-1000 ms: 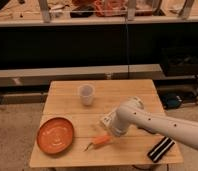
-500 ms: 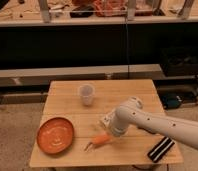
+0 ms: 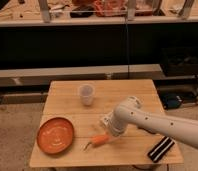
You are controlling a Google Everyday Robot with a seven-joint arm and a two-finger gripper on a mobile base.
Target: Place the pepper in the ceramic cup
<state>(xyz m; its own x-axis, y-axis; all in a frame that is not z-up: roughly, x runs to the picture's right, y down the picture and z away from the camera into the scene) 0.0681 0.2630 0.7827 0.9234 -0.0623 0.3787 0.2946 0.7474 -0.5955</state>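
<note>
Hardly anything moved: the gripper (image 3: 107, 131) still sits by the pepper (image 3: 99, 140) on the surface (image 3: 137, 95); can't tell if its jaws are apart.

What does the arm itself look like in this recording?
The arm is white and tubular, with a rounded joint and small dark dots along its shell. Its pincer, low over the table by the pepper, is mostly hidden.

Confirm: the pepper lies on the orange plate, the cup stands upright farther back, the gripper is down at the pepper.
Wrong on one point: the camera view shows the pepper on the bare table, right of the plate and apart from it. The cup stands upright farther back, the gripper down at the pepper.
</note>
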